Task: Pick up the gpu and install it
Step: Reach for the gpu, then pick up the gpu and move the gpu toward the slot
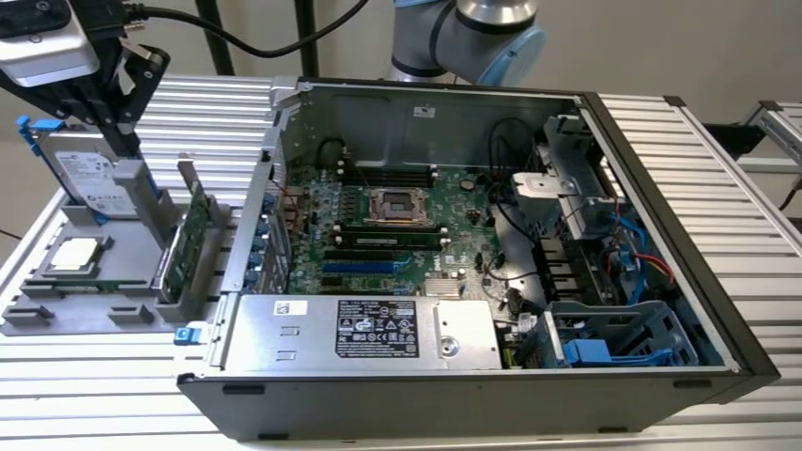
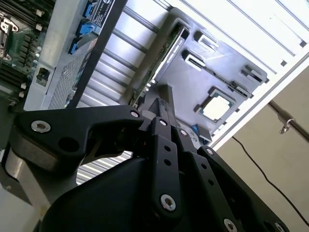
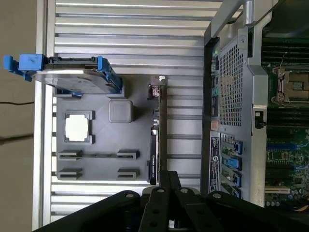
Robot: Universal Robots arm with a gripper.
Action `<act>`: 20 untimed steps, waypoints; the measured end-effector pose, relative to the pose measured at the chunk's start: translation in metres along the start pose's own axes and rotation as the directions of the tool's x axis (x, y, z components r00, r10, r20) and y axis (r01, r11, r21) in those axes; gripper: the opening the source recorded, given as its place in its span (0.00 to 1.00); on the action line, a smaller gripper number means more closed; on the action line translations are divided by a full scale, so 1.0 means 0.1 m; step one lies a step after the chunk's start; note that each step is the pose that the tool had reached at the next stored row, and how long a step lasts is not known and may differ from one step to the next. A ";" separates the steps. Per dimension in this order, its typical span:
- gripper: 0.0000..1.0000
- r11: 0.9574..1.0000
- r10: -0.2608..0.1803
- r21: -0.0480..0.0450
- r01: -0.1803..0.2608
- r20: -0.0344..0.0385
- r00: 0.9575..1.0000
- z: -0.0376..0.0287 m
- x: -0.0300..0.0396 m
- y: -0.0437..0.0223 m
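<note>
GPU (image 1: 192,240) is noted standing on its long edge in a slot of the grey holder (image 1: 56,319) on the slatted worktop (image 1: 701,160), just beside the outer wall of the open computer case (image 1: 439,418). It is neither lifted nor seated on the motherboard (image 1: 389,235). Its long axis is seen to run parallel with that case wall, with the silver bracket end farther from the exterior camera. The hand (image 1: 126,148) hangs above the holder, fingers pointed down. In the exterior view it sits higher than the card and toward the exterior view's left, in front of the hard drive (image 1: 94,178) with blue rails. The GPU is therefore judged to lie below the hand and toward the case side of it, well apart, with no contact. In the first wrist view the fingertips of the hand (image 3: 170,175) are lined up with the thin top edge of the GPU (image 3: 157,130), looking along its length. The same alignment is recorded in the second wrist view, hand (image 2: 163,104) over card edge (image 2: 163,57). The fingers are seen drawn together, nothing held between them. The processor chip (image 1: 73,256) rests untouched in its pocket. The arm (image 1: 483,28) is seen behind the case, its wrist carried across to the holder.
</note>
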State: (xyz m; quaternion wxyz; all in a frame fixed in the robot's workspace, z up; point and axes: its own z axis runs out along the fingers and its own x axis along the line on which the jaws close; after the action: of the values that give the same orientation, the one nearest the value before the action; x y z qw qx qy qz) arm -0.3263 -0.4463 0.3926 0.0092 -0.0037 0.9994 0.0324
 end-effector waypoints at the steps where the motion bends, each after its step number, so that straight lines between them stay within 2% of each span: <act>1: 0.00 1.000 0.000 0.000 0.000 0.000 1.000 0.000 0.000 0.000; 10: 0.00 1.000 0.000 0.000 0.000 0.000 1.000 0.000 0.002 0.000; 11: 1.00 1.000 0.000 0.000 0.000 0.000 1.000 0.000 0.002 0.000; 20: 1.00 1.000 0.000 0.000 0.000 0.000 1.000 0.000 0.004 0.000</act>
State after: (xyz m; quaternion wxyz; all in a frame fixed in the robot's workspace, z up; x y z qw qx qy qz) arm -0.3267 -0.4463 0.3926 0.0092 -0.0037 0.9994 0.0324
